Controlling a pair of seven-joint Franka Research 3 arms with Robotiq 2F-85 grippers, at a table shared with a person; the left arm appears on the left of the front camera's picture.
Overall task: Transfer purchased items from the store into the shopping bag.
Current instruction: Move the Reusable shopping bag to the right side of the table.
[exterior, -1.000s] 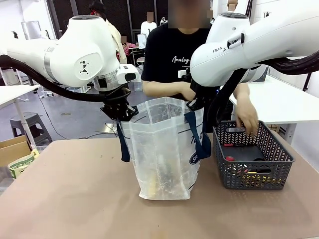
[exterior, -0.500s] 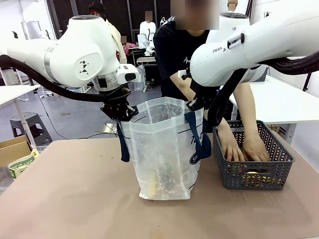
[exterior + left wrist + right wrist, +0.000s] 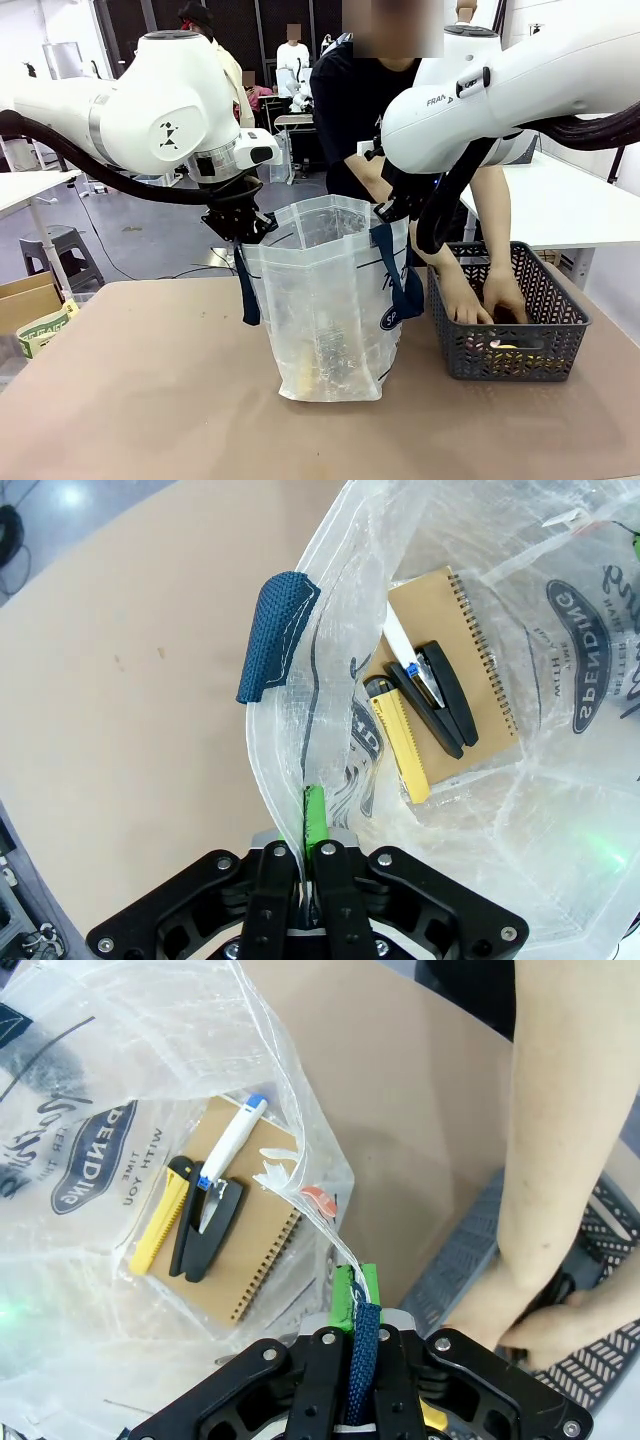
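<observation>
The translucent white shopping bag (image 3: 328, 300) stands open at the table's middle, held by both arms. My left gripper (image 3: 240, 224) is shut on the bag's left rim (image 3: 300, 810); my right gripper (image 3: 392, 205) is shut on the right rim with its navy strap (image 3: 362, 1345). Inside the bag lie a brown kraft spiral notebook (image 3: 475, 670), a yellow utility knife, a black stapler (image 3: 440, 695) and a white pen (image 3: 232, 1140). The dark grey basket (image 3: 508, 312) stands to the bag's right. Both of the person's hands (image 3: 482, 297) reach into it, over a yellow item (image 3: 505, 349).
A cardboard box (image 3: 25, 300) sits beyond the table's left edge. A white table (image 3: 565, 205) stands behind the basket. The brown tabletop (image 3: 140, 400) lies bare to the left and in front of the bag. The person (image 3: 375, 110) stands at the far side.
The person has leaned right and put both hands down into the basket, where one hand was at its rim before. Both grippers and the bag have stayed still.
</observation>
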